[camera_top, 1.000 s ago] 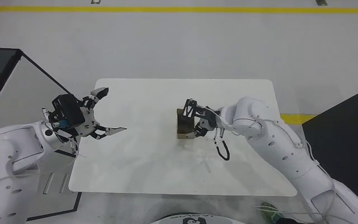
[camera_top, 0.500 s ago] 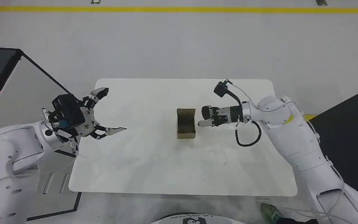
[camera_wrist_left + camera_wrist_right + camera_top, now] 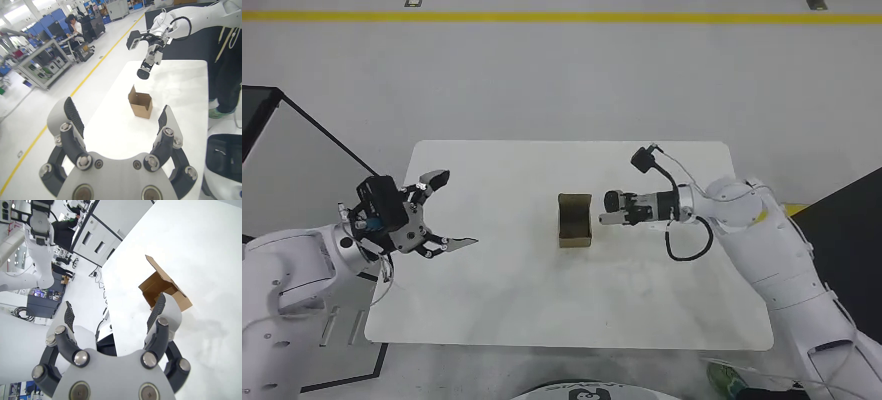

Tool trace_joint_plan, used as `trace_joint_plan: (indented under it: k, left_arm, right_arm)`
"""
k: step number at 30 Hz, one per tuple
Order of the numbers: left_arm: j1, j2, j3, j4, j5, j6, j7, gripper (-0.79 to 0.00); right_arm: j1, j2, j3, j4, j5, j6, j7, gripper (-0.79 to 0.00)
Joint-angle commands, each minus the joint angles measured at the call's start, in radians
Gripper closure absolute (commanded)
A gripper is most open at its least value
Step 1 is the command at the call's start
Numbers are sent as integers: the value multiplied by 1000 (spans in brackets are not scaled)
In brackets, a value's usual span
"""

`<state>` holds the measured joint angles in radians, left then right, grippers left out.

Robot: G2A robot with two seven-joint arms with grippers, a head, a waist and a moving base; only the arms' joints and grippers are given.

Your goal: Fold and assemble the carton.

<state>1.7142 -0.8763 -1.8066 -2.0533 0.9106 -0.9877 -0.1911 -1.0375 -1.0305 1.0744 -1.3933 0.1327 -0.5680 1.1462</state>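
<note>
1. Near the middle of the worktop (image 3: 542, 300), we see the carton (image 3: 575, 220) standing upright, its top open and one flap (image 3: 131, 92) raised.
2. We find the right claw (image 3: 609, 206) just beside the carton on its right, fingers spread, holding nothing and not touching it.
3. We see the left claw (image 3: 456, 209) well apart at the worktop's left edge, wide open and empty, facing the carton.

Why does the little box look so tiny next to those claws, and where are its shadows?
Top view: soft, even light, so the carton throws almost no shadow on the table. Left wrist view: a wide lens just behind the left gripper makes it loom over the distant carton. Right wrist view: same stretching, scene tilted, table glaring white.
</note>
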Motion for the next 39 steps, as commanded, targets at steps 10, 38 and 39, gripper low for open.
trace_joint_plan:
  k: [10, 38, 39]
  left_arm:
    - [4, 20, 62, -43, -336, 108, -279, -785]
    - [-39, 19, 350, 24, -669, 563, -620, 0]
    - [-58, 16, 381, 34, -699, 593, -628, 0]
  right_arm:
    - [-56, 18, 50, 51, 148, -41, 64, -785]
    - [-114, 18, 32, 83, 75, 133, -77, 0]
    - [-115, 17, 29, 83, 71, 141, -92, 0]
